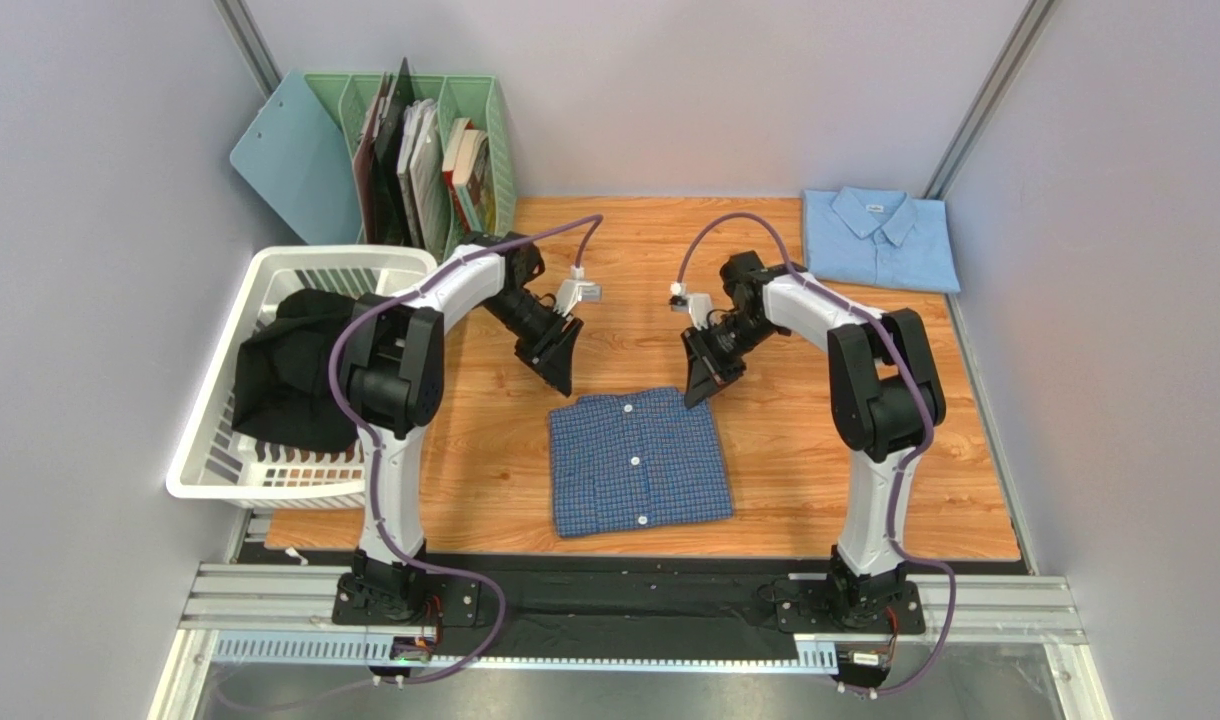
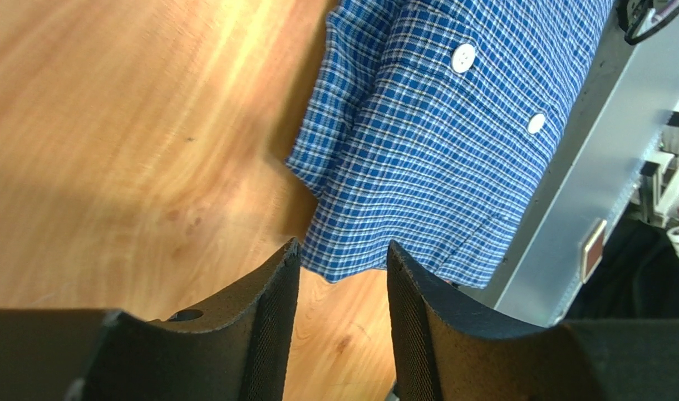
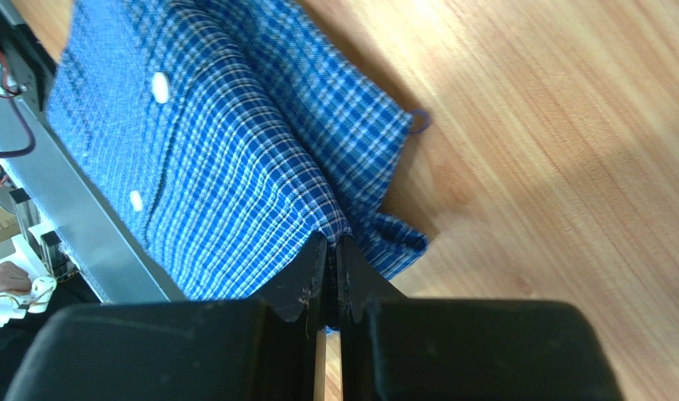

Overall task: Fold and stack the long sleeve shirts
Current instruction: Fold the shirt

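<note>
blue checked shirt (image 1: 639, 458) lies folded: left gripper (image 2: 343, 251) part open, empty, right gripper (image 3: 333, 244) closed, hold unclear; best pinch both far corners evenly.

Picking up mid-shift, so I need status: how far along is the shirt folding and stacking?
Done: both shirts look folded, the checked shirt in front of the arms, the pale blue shirt far right. In hand: left gripper open and right gripper shut at the checked shirt's far corners; any pinch is unclear. Remaining: stacking them; they lie apart.
</note>
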`<state>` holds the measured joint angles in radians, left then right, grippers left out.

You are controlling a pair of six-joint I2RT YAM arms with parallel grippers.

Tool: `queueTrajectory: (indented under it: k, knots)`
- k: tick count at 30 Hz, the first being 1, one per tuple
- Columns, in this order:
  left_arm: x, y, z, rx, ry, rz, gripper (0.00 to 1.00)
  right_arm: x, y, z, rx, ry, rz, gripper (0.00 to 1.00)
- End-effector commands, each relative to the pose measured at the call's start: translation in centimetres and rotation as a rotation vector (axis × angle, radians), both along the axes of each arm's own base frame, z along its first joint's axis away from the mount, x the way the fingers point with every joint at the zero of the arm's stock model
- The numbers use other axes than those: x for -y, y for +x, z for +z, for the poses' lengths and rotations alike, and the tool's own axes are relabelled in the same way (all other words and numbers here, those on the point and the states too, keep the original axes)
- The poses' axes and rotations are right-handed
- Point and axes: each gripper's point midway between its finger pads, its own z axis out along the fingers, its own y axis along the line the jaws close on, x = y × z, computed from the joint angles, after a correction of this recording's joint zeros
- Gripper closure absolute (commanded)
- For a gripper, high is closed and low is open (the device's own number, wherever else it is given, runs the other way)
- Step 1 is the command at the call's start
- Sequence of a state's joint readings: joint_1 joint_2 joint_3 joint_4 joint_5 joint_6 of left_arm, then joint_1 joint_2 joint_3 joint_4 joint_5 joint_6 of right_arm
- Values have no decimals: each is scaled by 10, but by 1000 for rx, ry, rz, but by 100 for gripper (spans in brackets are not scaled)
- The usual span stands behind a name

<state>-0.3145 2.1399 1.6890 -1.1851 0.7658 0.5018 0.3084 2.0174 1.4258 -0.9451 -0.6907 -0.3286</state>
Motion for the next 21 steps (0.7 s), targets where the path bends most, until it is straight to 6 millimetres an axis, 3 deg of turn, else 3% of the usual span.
queueTrajectory:
  k: [1,10,15,18,19,21]
  knots:
    - [4,-11,7,-17,-14,-4,50,-17,5,36,77,83,13,94]
    - [-4,-40,-7,-38,71,-92,50,-16,1,29,71,61,26,94]
    - [-14,-46,-17,-17,143,-78,50,-16,1,31,79,64,27,94]
    - [-15,-46,-16,-8,140,-86,70,-15,1,28,74,54,23,95]
    - [-15,-45,-14,2,135,-91,87,-15,2,27,73,49,21,95]
    - [-12,-36,-4,37,121,-81,100,-14,1,27,73,45,20,98]
